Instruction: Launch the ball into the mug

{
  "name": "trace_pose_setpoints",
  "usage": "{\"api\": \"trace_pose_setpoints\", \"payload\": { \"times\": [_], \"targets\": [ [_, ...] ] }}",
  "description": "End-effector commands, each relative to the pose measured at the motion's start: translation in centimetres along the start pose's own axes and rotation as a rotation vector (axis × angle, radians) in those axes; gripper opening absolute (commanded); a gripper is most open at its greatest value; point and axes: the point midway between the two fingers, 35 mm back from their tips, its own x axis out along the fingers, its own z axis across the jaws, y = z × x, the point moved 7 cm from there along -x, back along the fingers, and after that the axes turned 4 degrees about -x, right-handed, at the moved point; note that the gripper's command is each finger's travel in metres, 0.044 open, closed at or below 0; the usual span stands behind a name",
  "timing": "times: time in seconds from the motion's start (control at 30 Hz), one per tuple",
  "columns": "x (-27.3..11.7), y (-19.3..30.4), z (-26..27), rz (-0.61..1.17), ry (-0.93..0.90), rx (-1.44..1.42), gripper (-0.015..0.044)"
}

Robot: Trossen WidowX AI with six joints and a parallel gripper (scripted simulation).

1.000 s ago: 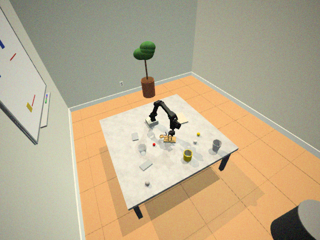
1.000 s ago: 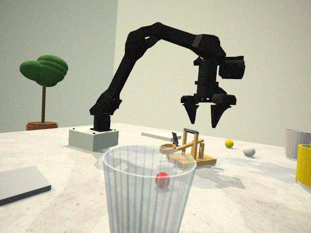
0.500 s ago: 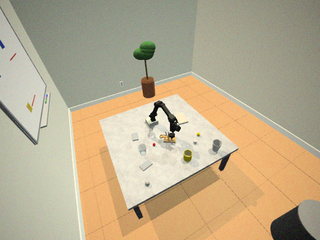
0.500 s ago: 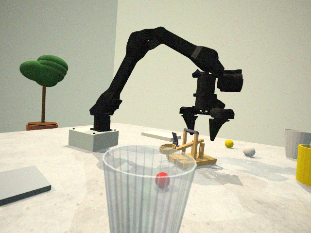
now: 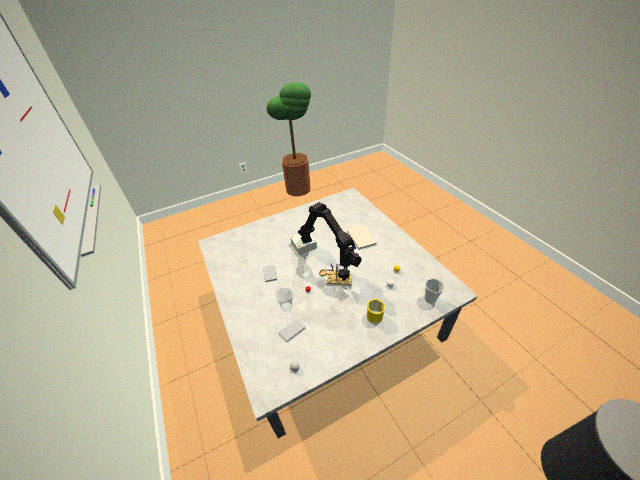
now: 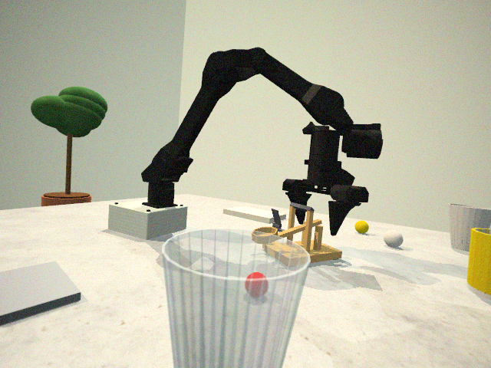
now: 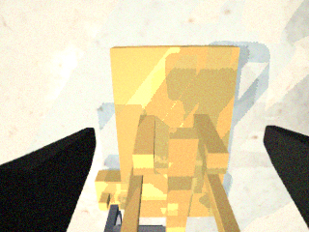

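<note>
The wooden catapult [image 5: 338, 280] [image 6: 327, 254] [image 7: 132, 72] stands on the table. Its arm slopes down to the ring-like cup [image 6: 263, 238], which looks empty, beside a dark upright latch [image 6: 276, 218]. My gripper [image 5: 344, 272] [image 6: 317, 228] [image 7: 180, 129] is open and empty, pointing down, with its fingers apart on either side above the catapult's posts. The yellow mug [image 5: 375, 312] [image 6: 479, 263] stands upright towards the front edge. A red ball [image 5: 308, 288] [image 6: 256, 284], a yellow ball [image 5: 397, 268] [image 6: 360, 227] and a white ball [image 5: 390, 284] [image 6: 393, 238] lie on the table.
A clear ribbed cup [image 5: 284, 297] [image 6: 234, 317] stands near the red ball. A grey cup [image 5: 433, 291] [image 6: 462, 228] stands right of the mug. A greyish ball [image 5: 294, 366], two grey slabs [image 5: 269, 273] [image 5: 292, 330] and a cream board [image 5: 363, 237] [image 6: 252, 214] also lie around.
</note>
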Motion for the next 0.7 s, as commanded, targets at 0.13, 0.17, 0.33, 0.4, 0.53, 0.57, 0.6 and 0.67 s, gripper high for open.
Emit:
{"api": "trace_pose_setpoints", "payload": {
  "times": [0.13, 0.17, 0.33, 0.4, 0.53, 0.57, 0.6, 0.67],
  "targets": [
    [1.5, 0.1, 0.1, 0.004, 0.001, 0.002, 0.0440],
    [1.6, 0.1, 0.1, 0.004, 0.001, 0.002, 0.0440],
    [2.4, 0.2, 0.1, 0.004, 0.001, 0.002, 0.0440],
    [2.5, 0.2, 0.1, 0.004, 0.001, 0.002, 0.0440],
    [2.2, 0.1, 0.1, 0.002, -0.002, 0.001, 0.0361],
    [2.2, 0.1, 0.1, 0.002, -0.002, 0.001, 0.0335],
    [2.2, 0.1, 0.1, 0.002, -0.002, 0.001, 0.0309],
    [2.2, 0.1, 0.1, 0.002, -0.002, 0.001, 0.0256]
  ]
}}
